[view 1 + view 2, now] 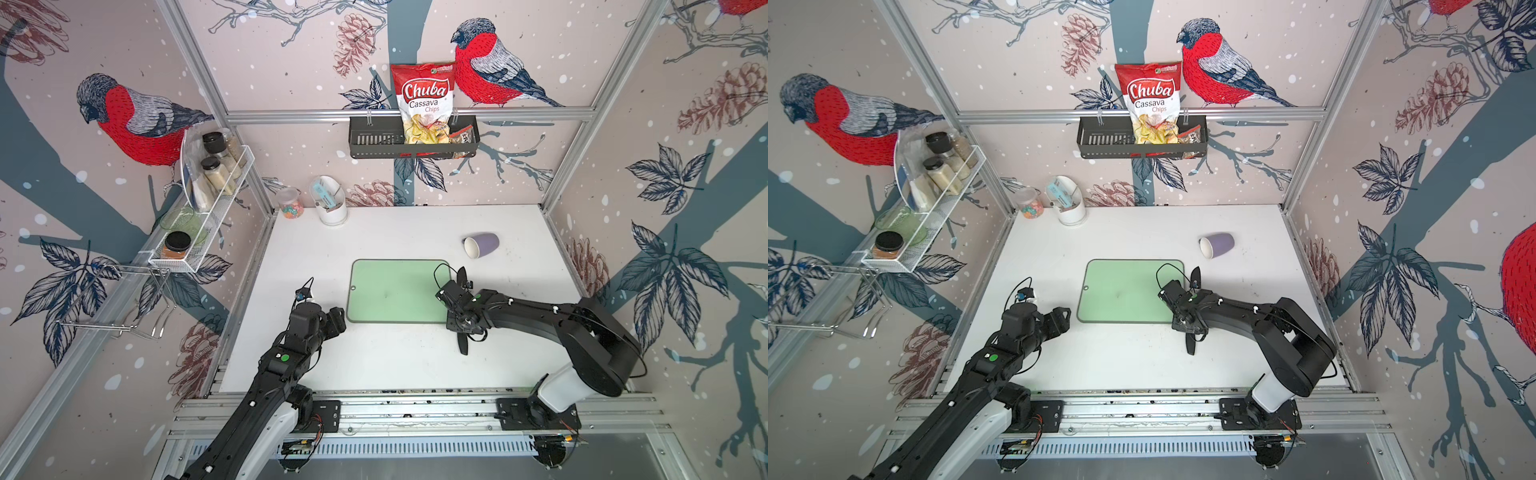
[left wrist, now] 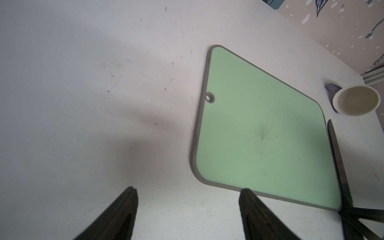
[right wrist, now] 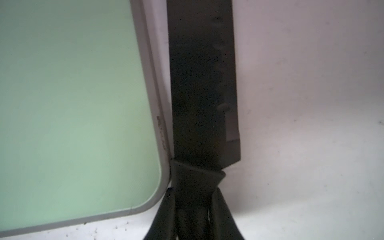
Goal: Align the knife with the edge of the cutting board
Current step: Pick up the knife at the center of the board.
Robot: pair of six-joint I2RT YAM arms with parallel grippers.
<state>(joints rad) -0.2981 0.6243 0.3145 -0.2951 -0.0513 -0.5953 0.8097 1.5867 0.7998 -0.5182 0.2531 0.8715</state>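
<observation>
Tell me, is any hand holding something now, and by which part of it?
The right hand grips the knife by its handle, just behind the blade. The left hand is open and holds nothing.

text: "Chuba Cassava Chips" | on: red-white snack bag (image 1: 423,102) | in: wall basket (image 1: 374,140)

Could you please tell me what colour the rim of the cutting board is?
The rim is grey, around a pale-green face; clearest in the left wrist view.

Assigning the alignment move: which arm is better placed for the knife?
Right. Right end effector grips the knife handle beside the cutting board edge; left end effector is open, across the board.
</observation>
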